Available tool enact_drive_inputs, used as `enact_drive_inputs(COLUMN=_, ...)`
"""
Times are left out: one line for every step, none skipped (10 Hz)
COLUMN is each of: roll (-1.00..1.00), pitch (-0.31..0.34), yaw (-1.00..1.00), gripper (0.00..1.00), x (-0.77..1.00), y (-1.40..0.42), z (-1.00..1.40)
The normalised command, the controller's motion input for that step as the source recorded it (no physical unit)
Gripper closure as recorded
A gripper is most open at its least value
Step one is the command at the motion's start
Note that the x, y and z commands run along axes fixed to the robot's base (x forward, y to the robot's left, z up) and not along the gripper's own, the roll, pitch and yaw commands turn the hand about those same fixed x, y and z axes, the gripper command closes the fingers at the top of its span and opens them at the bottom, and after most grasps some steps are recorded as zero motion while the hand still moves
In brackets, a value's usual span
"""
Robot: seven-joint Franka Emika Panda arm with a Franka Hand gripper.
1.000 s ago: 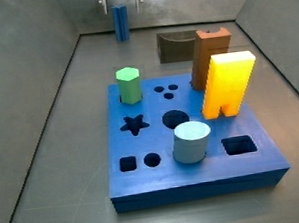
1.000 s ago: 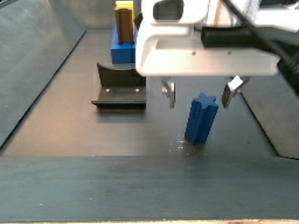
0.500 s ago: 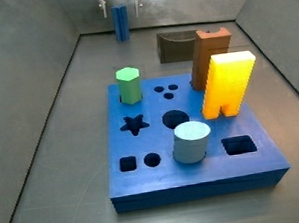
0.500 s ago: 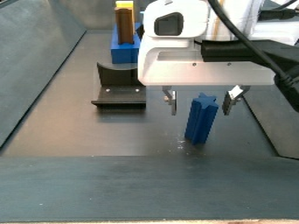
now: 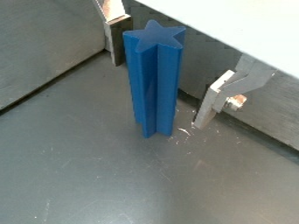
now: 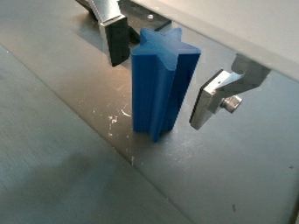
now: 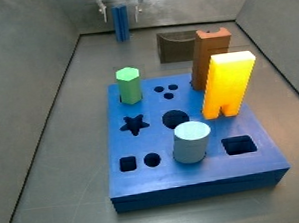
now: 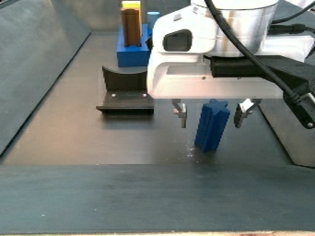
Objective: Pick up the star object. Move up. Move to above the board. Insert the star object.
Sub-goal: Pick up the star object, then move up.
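Pincer (image 5: 166,74) wide open astride upright star object (image 5: 155,80); fingers (image 6: 214,98) apart from it

A matte dark grey floor (image 7: 63,163) lies enclosed by plain grey walls (image 7: 24,36), evenly lit.

We see even, soft overhead light, faint shadows on the grey floor (image 5: 70,157), small glints beside the star object (image 6: 162,83), gripper (image 8: 211,112) slightly soft, low resolution throughout
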Motion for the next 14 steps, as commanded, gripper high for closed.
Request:
enact_drive_inputs(roll=0.00, pitch=0.000, yaw=0.00, gripper=0.00, x=0.00, y=0.00, z=0.00)
enact_drive_inputs(roll=0.00, pitch=0.000, yaw=0.00, gripper=1.00, x=0.00, y=0.00, z=0.00)
enact_drive_inputs(roll=0.00, pitch=0.000, yaw=0.00, gripper=1.00, x=0.00, y=0.00, z=0.00)
enact_drive_inputs(roll=0.00, pitch=0.000, yaw=0.00, gripper=1.00, x=0.00, y=0.00, z=0.00)
enact_drive_inputs(roll=0.00, pitch=0.000, yaw=0.00, gripper=1.00, x=0.00, y=0.00, z=0.00)
enact_drive_inputs(roll=0.00, pitch=0.000, yaw=0.00, gripper=1.00, x=0.00, y=0.00, z=0.00)
enact_drive_inputs(roll=0.00, pitch=0.000, yaw=0.00, gripper=1.00, x=0.00, y=0.00, z=0.00)
enact_drive_inputs(roll=0.00, pitch=0.000, yaw=0.00, gripper=1.00, x=0.00, y=0.00, z=0.00)
enact_drive_inputs(roll=0.00, pitch=0.000, yaw=0.00, gripper=1.00, x=0.00, y=0.00, z=0.00)
enact_drive_inputs(roll=0.00, pitch=0.000, yaw=0.00, gripper=1.00, x=0.00, y=0.00, z=0.00)
enact_drive_inputs(roll=0.00, pitch=0.000, yaw=0.00, gripper=1.00, x=0.00, y=0.00, z=0.00)
enact_drive_inputs(roll=0.00, pitch=0.000, yaw=0.00, gripper=1.00, x=0.00, y=0.00, z=0.00)
enact_drive_inputs(roll=0.00, pitch=0.000, yaw=0.00, gripper=1.00, x=0.00, y=0.00, z=0.83)
enact_drive_inputs(roll=-0.01, pitch=0.032, yaw=0.03, gripper=1.00, x=-0.04, y=-0.01, z=0.76)
